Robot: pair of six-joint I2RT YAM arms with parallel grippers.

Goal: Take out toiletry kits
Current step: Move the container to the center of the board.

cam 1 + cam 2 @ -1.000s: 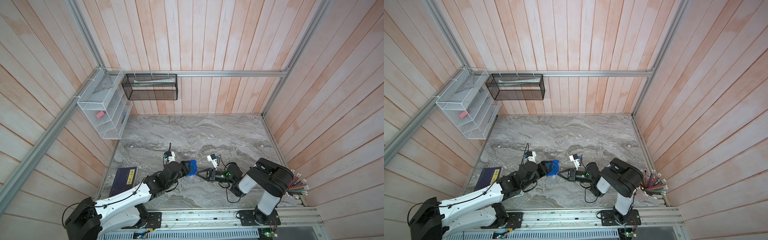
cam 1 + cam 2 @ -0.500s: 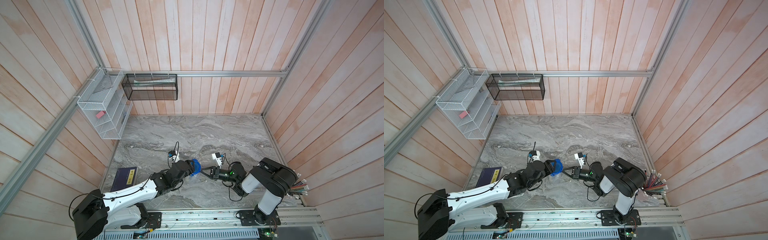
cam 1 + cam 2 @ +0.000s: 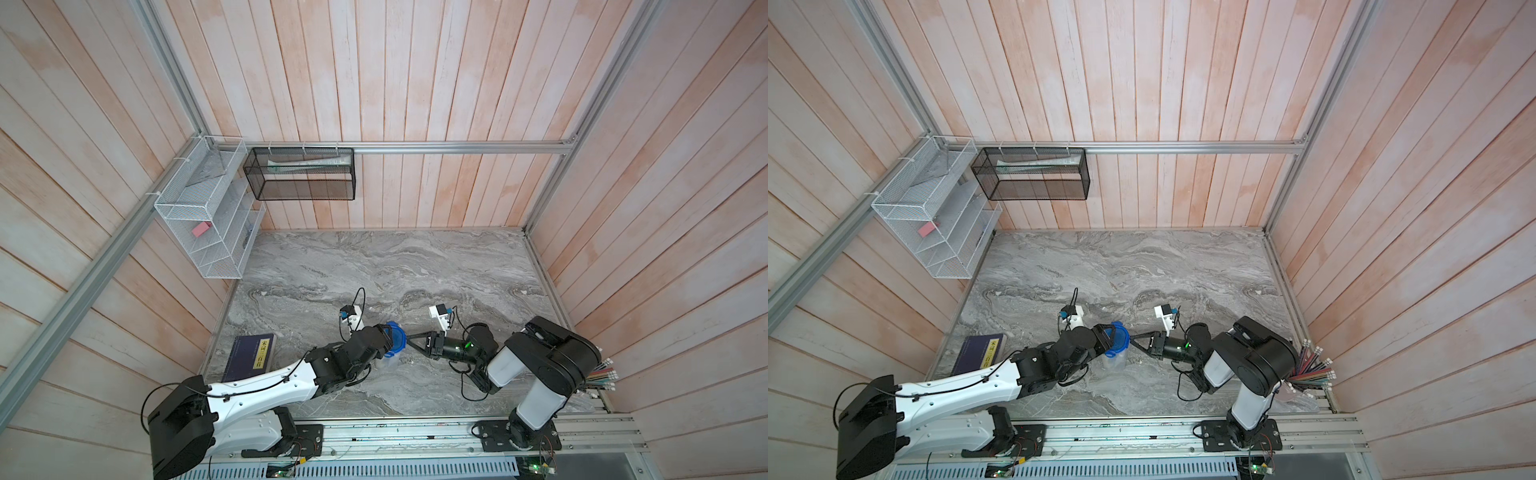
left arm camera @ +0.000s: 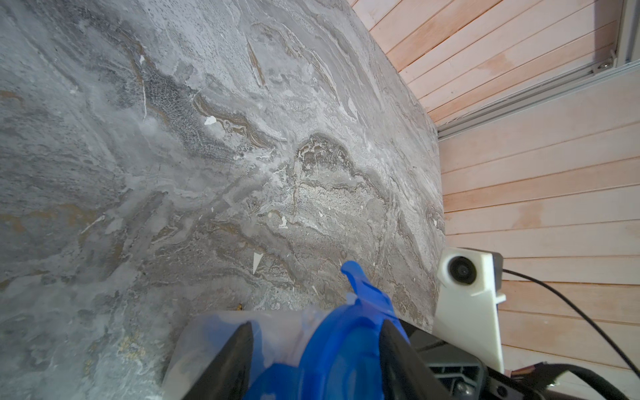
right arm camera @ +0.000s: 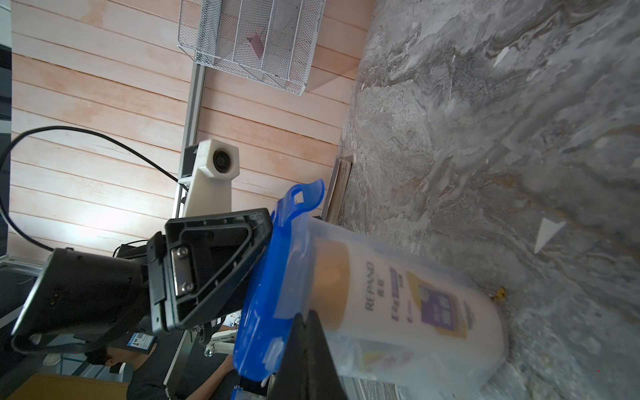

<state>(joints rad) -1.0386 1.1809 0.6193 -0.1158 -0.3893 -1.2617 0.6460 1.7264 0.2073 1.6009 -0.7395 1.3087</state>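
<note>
A clear plastic jar (image 3: 388,362) (image 3: 1113,365) with a blue clip lid (image 3: 395,338) (image 3: 1117,338) stands on the marble table near its front. The toiletry kits are inside it: the right wrist view shows a white bottle (image 5: 419,304) with an amber cap (image 5: 330,280) through the wall, the rest is hidden. My left gripper (image 3: 388,340) (image 4: 316,323) is part open around the jar's top, one finger on each side of the lid (image 4: 346,349). My right gripper (image 3: 409,338) (image 5: 308,315) is shut with nothing in it, its tip against the lid's edge.
A dark blue book (image 3: 251,357) lies at the table's front left. A white wire rack (image 3: 208,220) and a black mesh basket (image 3: 299,174) hang on the walls at the back left. A bundle of coloured pencils (image 3: 602,376) sticks out at the front right.
My left gripper has shifted a little to the right, holding the jar's top. My right gripper has drawn back to the right with it, staying shut at the lid's edge.
</note>
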